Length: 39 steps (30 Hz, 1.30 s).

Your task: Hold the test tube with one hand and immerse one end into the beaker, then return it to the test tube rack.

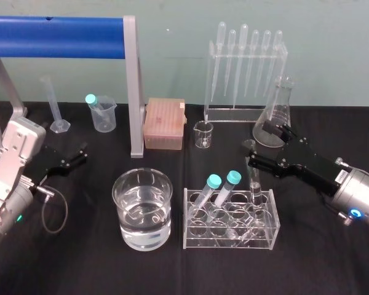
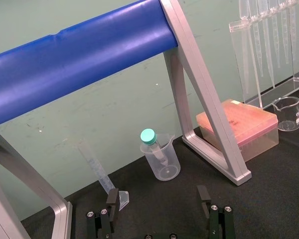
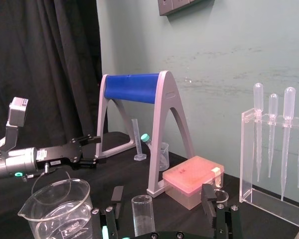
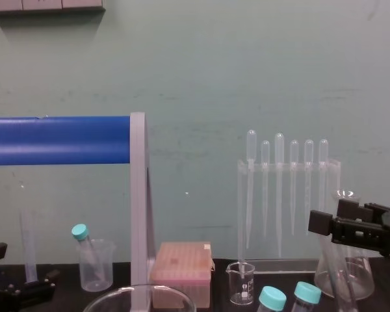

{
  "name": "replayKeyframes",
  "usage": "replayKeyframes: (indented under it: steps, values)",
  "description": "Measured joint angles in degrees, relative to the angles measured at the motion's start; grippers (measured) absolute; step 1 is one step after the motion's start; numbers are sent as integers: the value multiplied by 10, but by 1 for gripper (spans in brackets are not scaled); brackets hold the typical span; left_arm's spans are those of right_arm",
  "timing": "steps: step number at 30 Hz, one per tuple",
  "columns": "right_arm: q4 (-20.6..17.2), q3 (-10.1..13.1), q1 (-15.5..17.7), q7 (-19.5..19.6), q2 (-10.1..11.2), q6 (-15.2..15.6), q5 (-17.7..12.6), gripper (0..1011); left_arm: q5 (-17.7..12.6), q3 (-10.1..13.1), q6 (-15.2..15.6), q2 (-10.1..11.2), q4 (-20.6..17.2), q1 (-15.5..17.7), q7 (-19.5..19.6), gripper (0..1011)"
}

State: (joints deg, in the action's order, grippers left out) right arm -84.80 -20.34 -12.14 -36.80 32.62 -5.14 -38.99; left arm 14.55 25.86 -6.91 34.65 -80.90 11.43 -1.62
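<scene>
Bench inventory: one long test tube (image 1: 255, 184); three teal-capped tubes (image 1: 213, 187) (two stand in the single test tube rack (image 1: 234, 241), one in the plastic beaker (image 1: 104, 117)); three beakers in total, counting the wide beaker (image 1: 142, 209) and the small glass beaker (image 1: 203, 134); six pipettes (image 1: 243, 61); one conical flask (image 1: 277, 114); one graduated cylinder (image 1: 54, 104); one pink tip box (image 1: 165, 123).

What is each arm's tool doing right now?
Left tool: open, empty.
Right tool: open, either side of the test tube, not gripping it.
</scene>
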Motion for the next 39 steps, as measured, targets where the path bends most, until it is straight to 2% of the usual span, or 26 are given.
replayKeyframes:
  steps: [12, 14, 15, 17, 18, 19, 20, 21, 24, 25, 31, 34, 39]
  values:
    - [-3, 3, 2, 2, 0, -4, 0, 1003, 0, 0, 0, 0, 0, 0, 0, 1000]
    - [-15, 15, 7, 13, 0, -21, 2, 1003, 0, 0, 0, 0, 0, 0, 0, 1000]
    - [-28, 30, 16, 31, -1, -40, 7, 1003, 0, 0, 0, 0, 0, 0, 0, 1000]
    - [-45, 50, 27, 59, -3, -58, 18, 1003, 0, 0, 0, 0, 0, 0, 0, 1000]
    - [-56, 66, 36, 88, -4, -71, 33, 1003, 0, 0, 0, 0, 0, 0, 0, 1000]
    - [-56, 66, 36, 88, -4, -71, 33, 1003, 0, 0, 0, 0, 0, 0, 0, 1000]
    - [-65, 82, 44, 119, -6, -73, 48, 1003, 0, 0, 0, 0, 0, 0, 0, 1000]
    - [-70, 92, 49, 149, -6, -62, 60, 1003, 0, 0, 0, 0, 0, 0, 0, 1000]
    - [-71, 100, 54, 180, -6, -32, 73, 1003, 0, 0, 0, 0, 0, 0, 0, 1000]
    - [-67, 103, 57, 195, -7, -9, 75, 1003, 0, 0, 0, 0, 0, 0, 0, 1000]
    - [-38, 95, 65, 227, -19, 57, 88, 1003, 0, 0, 0, 0, 0, 0, 0, 1000]
    - [-27, 93, 69, 230, -26, 70, 91, 1003, 0, 0, 0, 0, 0, 0, 0, 1000]
    - [-28, 94, 69, 230, -25, 69, 91, 1003, 0, 0, 0, 0, 0, 0, 0, 1000]
